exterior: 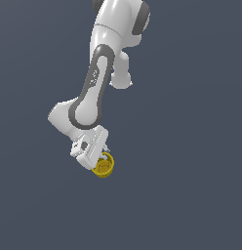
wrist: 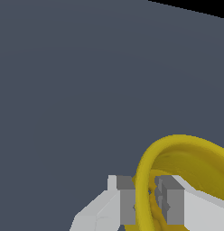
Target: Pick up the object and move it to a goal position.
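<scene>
A plain dark grey-blue surface fills the scene. The yellow cup (exterior: 104, 165) (wrist: 186, 158) sits at the tip of the white gripper (exterior: 100, 157) (wrist: 147, 205), whose two fingers (wrist: 126, 203) pinch its rim wall, one inside, one outside.

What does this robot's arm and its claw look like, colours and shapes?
The arm is glossy white with rounded, bulging segments and dark grey bands at the joints. Its claw is a boxy white block with two flat fingers, light grey with darker grey pads. No cables show.
</scene>
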{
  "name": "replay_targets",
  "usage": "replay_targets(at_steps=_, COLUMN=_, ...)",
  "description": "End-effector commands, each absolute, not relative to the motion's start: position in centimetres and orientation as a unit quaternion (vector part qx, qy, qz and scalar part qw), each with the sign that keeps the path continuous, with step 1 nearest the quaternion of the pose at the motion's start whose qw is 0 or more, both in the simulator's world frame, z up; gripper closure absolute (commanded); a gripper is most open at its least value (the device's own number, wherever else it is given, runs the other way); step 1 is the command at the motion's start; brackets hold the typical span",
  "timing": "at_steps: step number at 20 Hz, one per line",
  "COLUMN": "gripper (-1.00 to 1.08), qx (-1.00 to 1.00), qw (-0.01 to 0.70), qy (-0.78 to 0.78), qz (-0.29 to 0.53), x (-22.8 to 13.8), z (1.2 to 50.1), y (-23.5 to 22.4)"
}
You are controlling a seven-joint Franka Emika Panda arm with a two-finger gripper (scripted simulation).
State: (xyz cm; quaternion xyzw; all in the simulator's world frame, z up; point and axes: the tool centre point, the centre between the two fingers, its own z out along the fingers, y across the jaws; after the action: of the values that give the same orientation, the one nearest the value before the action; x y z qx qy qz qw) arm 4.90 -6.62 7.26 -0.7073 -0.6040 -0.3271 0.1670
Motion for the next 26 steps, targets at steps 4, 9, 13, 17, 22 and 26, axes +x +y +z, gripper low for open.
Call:
replay_targets(at_steps=4, gripper=1.08, qx=-0.707, qw=0.167, qy=-0.604, qz=-0.327, x=4.7, z=7.7, y=-6.7)
replay_targets(at_steps=9, gripper=1.08, qx=-0.707, qw=0.167, qy=-0.605, qz=-0.326, x=3.8, z=9.6, y=-7.2)
replay_targets(at_steps=13, gripper=1.08, qx=-0.707, qw=0.167, qy=-0.605, qz=-0.325, x=2.5, z=12.5, y=-8.0)
replay_targets(at_steps=17, gripper=1.08, qx=-0.707, qw=0.166, qy=-0.606, qz=-0.324, x=0.7, z=16.4, y=-9.1)
replay_targets(at_steps=22, gripper=1.08, qx=-0.707, qw=0.166, qy=-0.607, qz=-0.323, x=-1.8, z=22.1, y=-10.7)
replay_targets(at_steps=26, gripper=1.08, qx=-0.707, qw=0.166, qy=-0.607, qz=-0.323, x=-3.7, z=26.6, y=-12.0)
